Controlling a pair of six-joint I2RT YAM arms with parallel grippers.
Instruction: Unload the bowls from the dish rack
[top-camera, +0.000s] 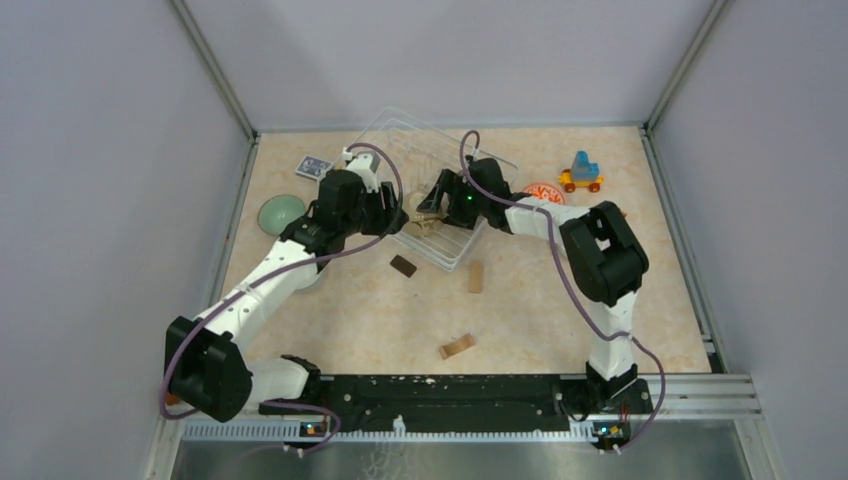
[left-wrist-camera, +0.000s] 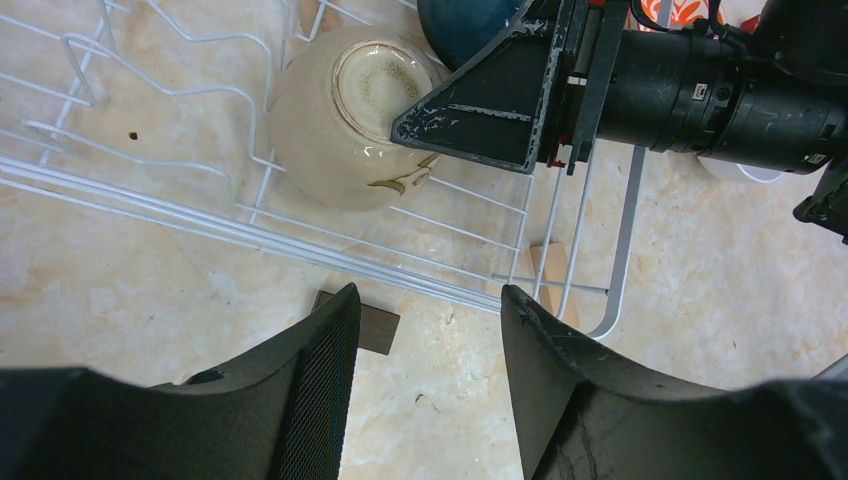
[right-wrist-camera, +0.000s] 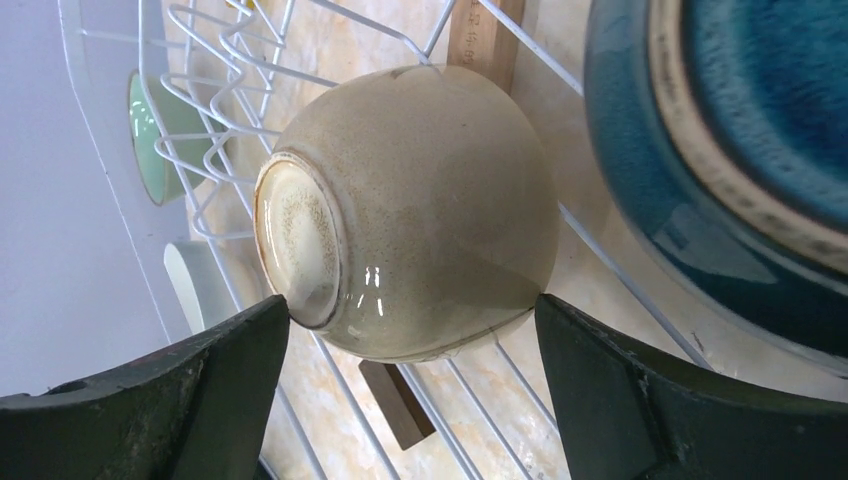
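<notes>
The white wire dish rack (top-camera: 398, 126) stands at the back middle of the table. A beige bowl (right-wrist-camera: 420, 210) lies tipped on its side in it, foot ring facing left. My right gripper (right-wrist-camera: 410, 305) is open and straddles it, a fingertip close at either side. A dark teal bowl (right-wrist-camera: 730, 150) sits in the rack beside it. My left gripper (left-wrist-camera: 430, 300) is open with nothing in it, over the table just outside the rack's near rim (left-wrist-camera: 200, 215). A pale green bowl (top-camera: 281, 212) rests on the table at the left. An orange-patterned bowl (top-camera: 543, 190) rests at the right.
A dark block (left-wrist-camera: 378, 328) lies on the table by my left fingers. Two wooden blocks (top-camera: 476, 277) (top-camera: 457, 346) lie nearer the front. A toy train (top-camera: 581, 175) stands at the back right, a small card (top-camera: 314, 166) at the back left. The two arms are close together over the rack.
</notes>
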